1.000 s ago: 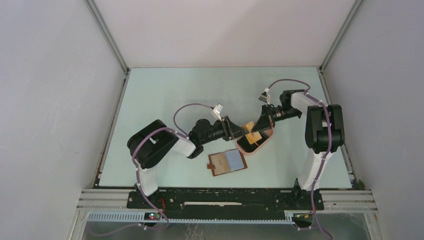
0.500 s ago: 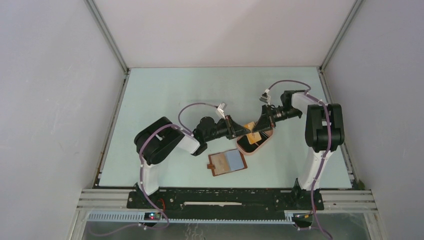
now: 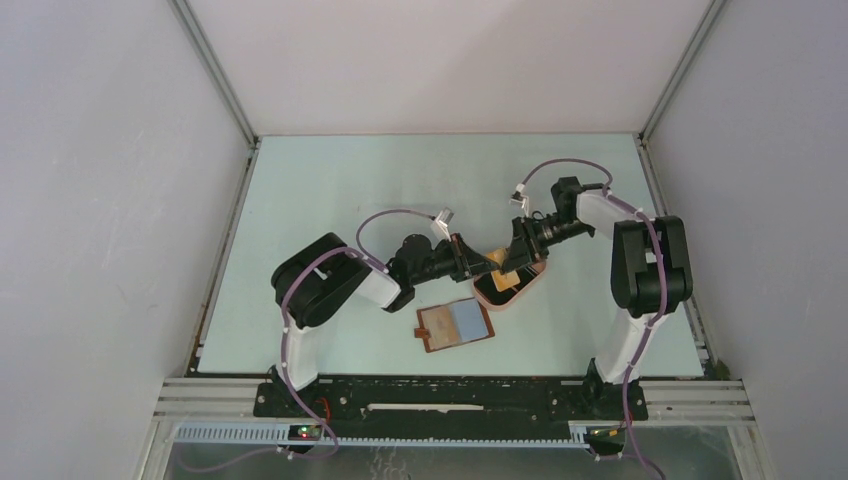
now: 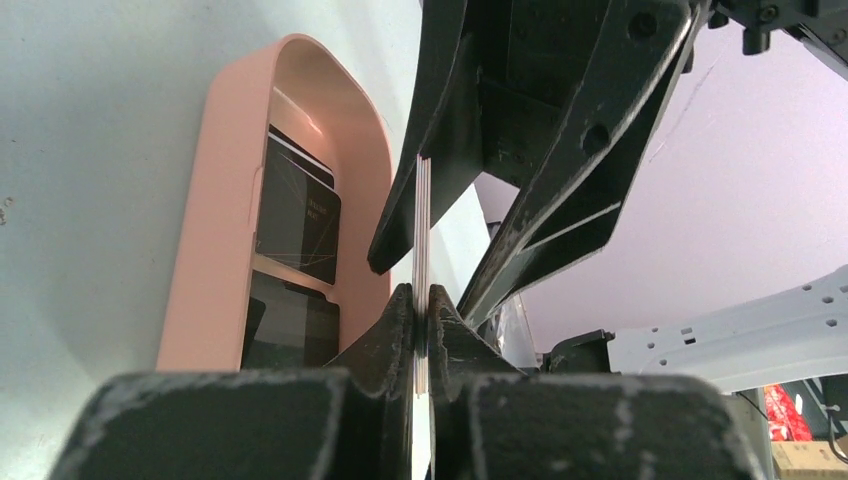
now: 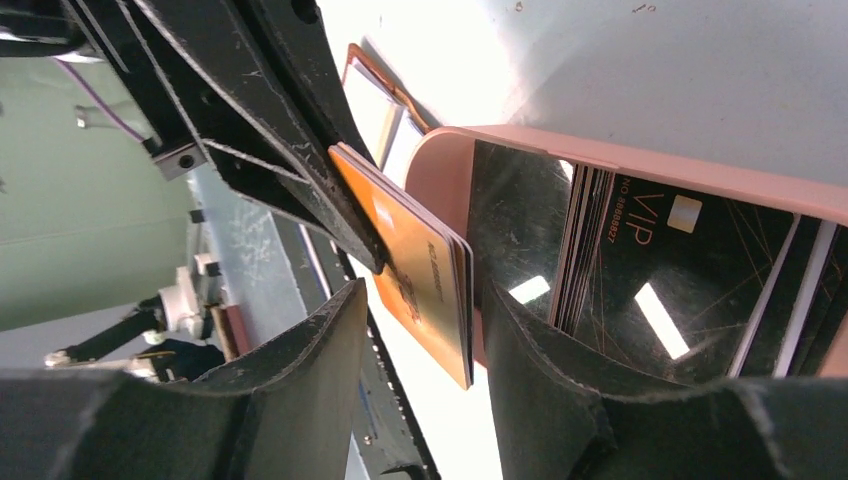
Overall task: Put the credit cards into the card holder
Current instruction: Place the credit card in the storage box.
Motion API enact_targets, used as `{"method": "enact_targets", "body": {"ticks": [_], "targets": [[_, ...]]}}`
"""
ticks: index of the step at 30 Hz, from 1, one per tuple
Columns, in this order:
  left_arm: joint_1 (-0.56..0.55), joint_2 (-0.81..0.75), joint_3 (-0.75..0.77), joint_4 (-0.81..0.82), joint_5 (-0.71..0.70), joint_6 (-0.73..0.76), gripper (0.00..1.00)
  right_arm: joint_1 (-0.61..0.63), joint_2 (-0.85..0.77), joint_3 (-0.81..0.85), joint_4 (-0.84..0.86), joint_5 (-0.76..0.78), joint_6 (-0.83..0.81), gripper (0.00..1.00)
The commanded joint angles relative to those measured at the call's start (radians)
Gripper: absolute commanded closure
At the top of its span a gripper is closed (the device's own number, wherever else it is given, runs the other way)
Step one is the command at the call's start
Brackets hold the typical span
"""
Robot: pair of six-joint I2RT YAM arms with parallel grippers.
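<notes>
A small stack of credit cards [image 5: 420,265], orange on top, hangs above the near-left end of the pink tray. My left gripper [image 4: 421,305] is shut on it, the cards [image 4: 421,230] showing edge-on between the jaws. My right gripper [image 5: 420,345] stands open around the same stack, its fingers [image 5: 540,370] apart from the cards on both sides. From above, the two grippers meet at the cards [image 3: 498,258]. The card holder [image 3: 455,325] lies open on the table in front of them, a light blue card on it.
The pink oval tray [image 3: 497,296] holds several black cards [image 5: 660,270], one marked VIP. Its rim [image 4: 215,250] runs just below my left gripper. Both arms crowd together over the tray.
My left gripper has shut on the orange-topped stack. My right gripper, which was closed on it, has opened and let go. The left arm has shifted slightly to the right.
</notes>
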Motion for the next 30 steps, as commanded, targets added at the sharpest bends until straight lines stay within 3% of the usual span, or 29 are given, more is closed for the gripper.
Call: {"method": "enact_targets", "body": {"ticks": [1,4,7,16,20,30], "targets": [[-0.001,0.011,0.051,0.032,-0.01,-0.023,0.99,0.04,-0.068,-0.02,0.085,0.112,0.043,0.45],[-0.001,0.015,0.049,0.041,-0.009,-0.034,0.99,0.051,-0.073,-0.024,0.092,0.126,0.045,0.46],[-0.001,0.019,0.048,0.048,-0.008,-0.041,0.98,0.057,-0.069,-0.024,0.095,0.137,0.049,0.54],[0.002,0.029,0.047,0.049,-0.001,-0.051,0.83,0.043,-0.067,-0.023,0.089,0.118,0.049,0.67],[0.002,0.03,0.048,0.051,0.005,-0.055,0.77,0.036,-0.061,-0.023,0.086,0.105,0.05,0.69],[0.005,0.043,0.049,0.088,0.034,-0.061,0.73,-0.006,-0.033,-0.011,0.05,0.017,0.048,0.72]]}}
